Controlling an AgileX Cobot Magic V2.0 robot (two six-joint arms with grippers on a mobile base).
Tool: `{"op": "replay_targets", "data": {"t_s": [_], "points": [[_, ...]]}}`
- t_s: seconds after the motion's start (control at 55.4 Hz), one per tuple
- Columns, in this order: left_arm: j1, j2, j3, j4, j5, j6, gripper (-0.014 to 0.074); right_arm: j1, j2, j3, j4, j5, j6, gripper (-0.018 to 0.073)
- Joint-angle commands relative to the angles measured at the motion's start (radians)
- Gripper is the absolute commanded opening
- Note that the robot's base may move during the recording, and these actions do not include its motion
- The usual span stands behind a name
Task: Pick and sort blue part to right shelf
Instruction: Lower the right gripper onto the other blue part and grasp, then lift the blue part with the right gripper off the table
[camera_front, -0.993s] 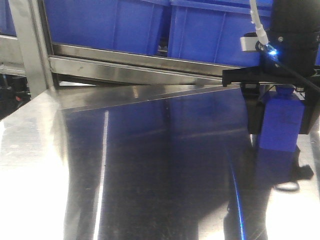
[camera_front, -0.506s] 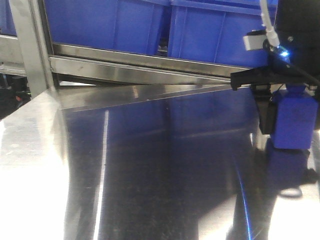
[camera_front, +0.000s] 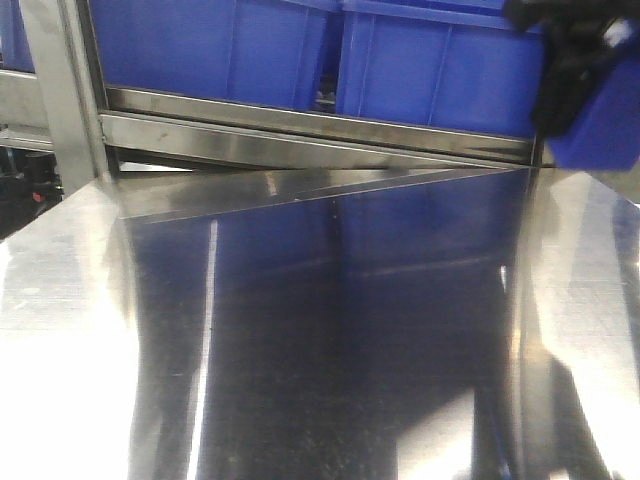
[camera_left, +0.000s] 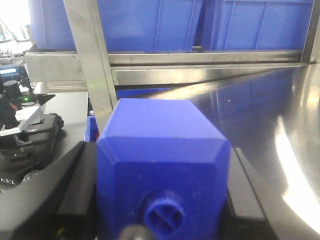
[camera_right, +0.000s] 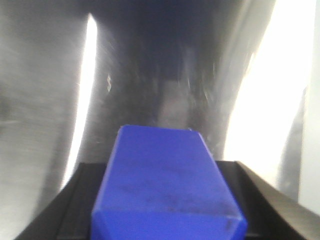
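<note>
My right gripper (camera_front: 572, 55) is at the top right of the front view, shut on a blue part (camera_front: 603, 125) held in the air in front of the right shelf's blue bins (camera_front: 440, 60). In the right wrist view the same blue part (camera_right: 165, 185) sits between the black jaws of the right gripper (camera_right: 165, 170), above the steel table. In the left wrist view my left gripper (camera_left: 160, 155) is shut on another blue part (camera_left: 160, 145) with a round knob (camera_left: 164, 215), facing the shelf's steel front rail (camera_left: 200, 75). The left gripper is out of the front view.
The steel table (camera_front: 320, 330) fills the front view, with its left edge near a steel upright post (camera_front: 55, 90). The shelf's front rail (camera_front: 300, 135) runs along the back under the bins. Dark equipment (camera_left: 25, 130) stands left of the table.
My right gripper has lifted its blue part off the table, up and to the right, to the height of the shelf bins. The table where it stood is now bare.
</note>
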Motion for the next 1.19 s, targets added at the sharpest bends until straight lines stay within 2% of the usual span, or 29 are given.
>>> {"op": "replay_targets", "data": {"t_s": [0.0,0.126,0.379,0.632,0.885,1.174], "points": [[0.001,-0.003,-0.026,0.001,-0.104,-0.007,0.0321,0.001,-0.15,0.049,-0.043,-0.119,-0.015,0.0279],[0.001,-0.003,-0.026,0.001,-0.104,-0.007,0.0321,0.001,-0.313,0.165,-0.051,-0.183,-0.075,0.0279],[0.001,-0.003,-0.026,0.001,-0.102,-0.007,0.0321,0.001,-0.604,0.36,-0.051,-0.181,-0.2,0.0279],[0.001,-0.003,-0.026,0.001,-0.102,-0.007,0.0321,0.001,-0.916,0.493,-0.051,-0.181,-0.217,0.0279],[0.001,-0.003,-0.026,0.001,-0.102,-0.007,0.0321,0.001,-1.188,0.517,-0.052,-0.172,-0.247,0.0279],[0.001,-0.003,-0.026,0.001,-0.102,-0.007,0.0321,0.001,-1.246,0.515,-0.053,-0.251,-0.251,0.0279]]}}
